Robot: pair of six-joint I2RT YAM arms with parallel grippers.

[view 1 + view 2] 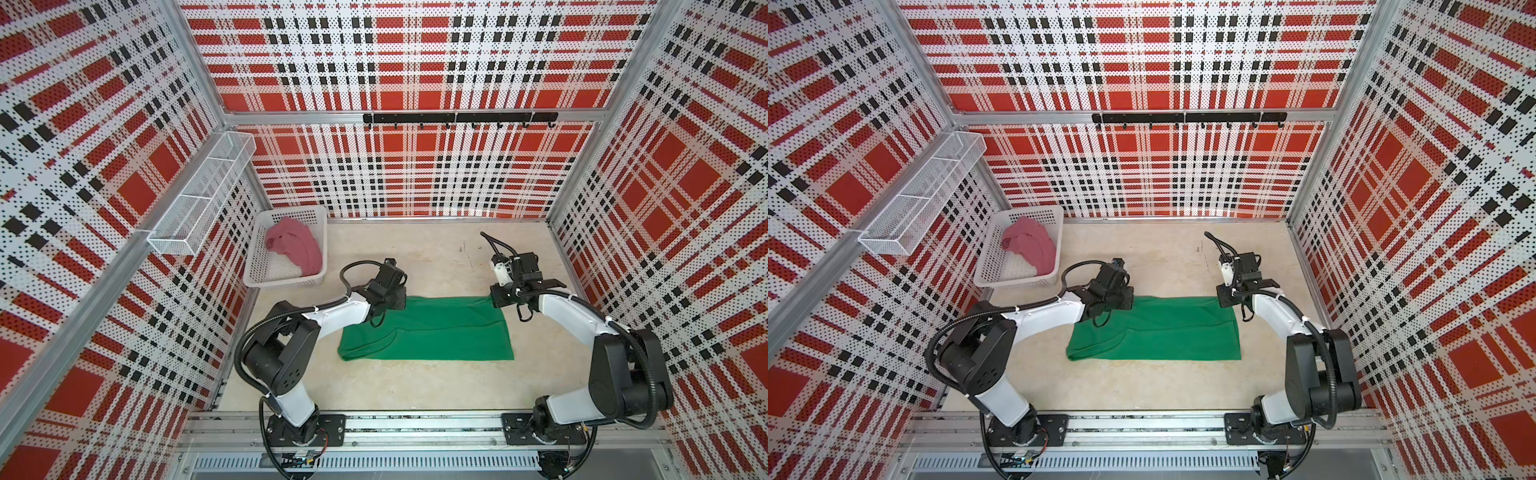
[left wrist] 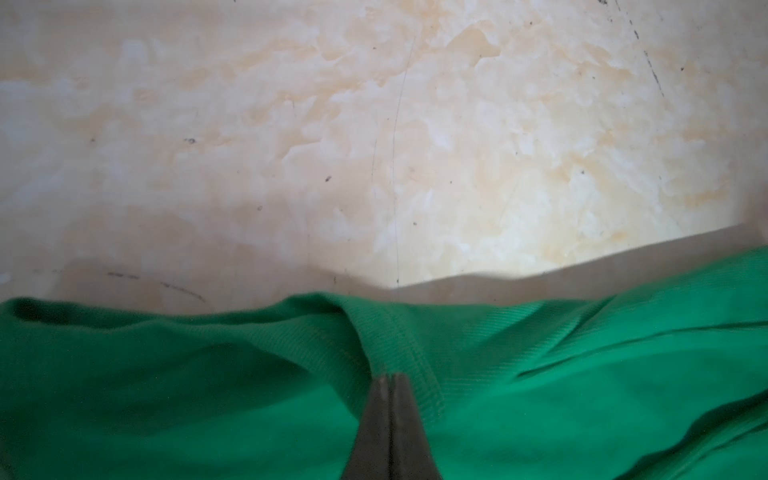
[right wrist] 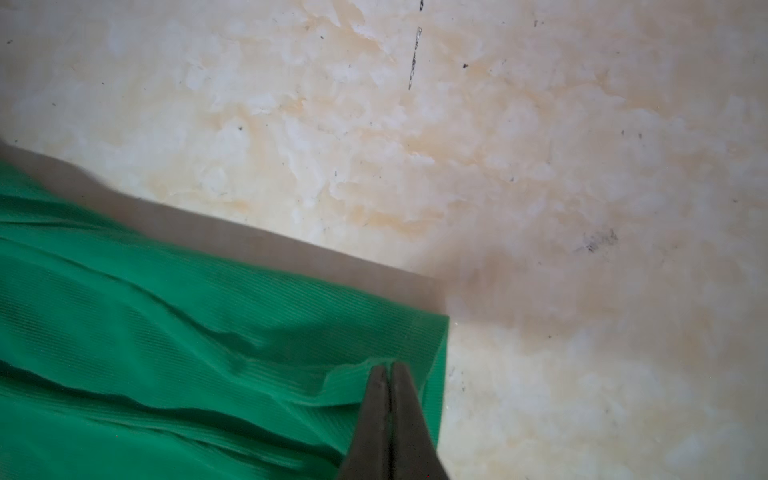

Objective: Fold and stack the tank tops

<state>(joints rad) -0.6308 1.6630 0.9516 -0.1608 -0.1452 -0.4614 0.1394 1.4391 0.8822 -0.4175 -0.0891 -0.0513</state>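
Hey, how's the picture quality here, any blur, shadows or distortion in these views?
In both top views, sharp and even, plaid walls look bowed. Left wrist view: green tank top soft, shadow band on the table. Right wrist view: cloth folds smeared, same shadow.

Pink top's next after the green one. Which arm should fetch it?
Left, likely. The basket holding the pink top sits just beyond the left gripper; the right gripper pinches the green top at the opposite corner.
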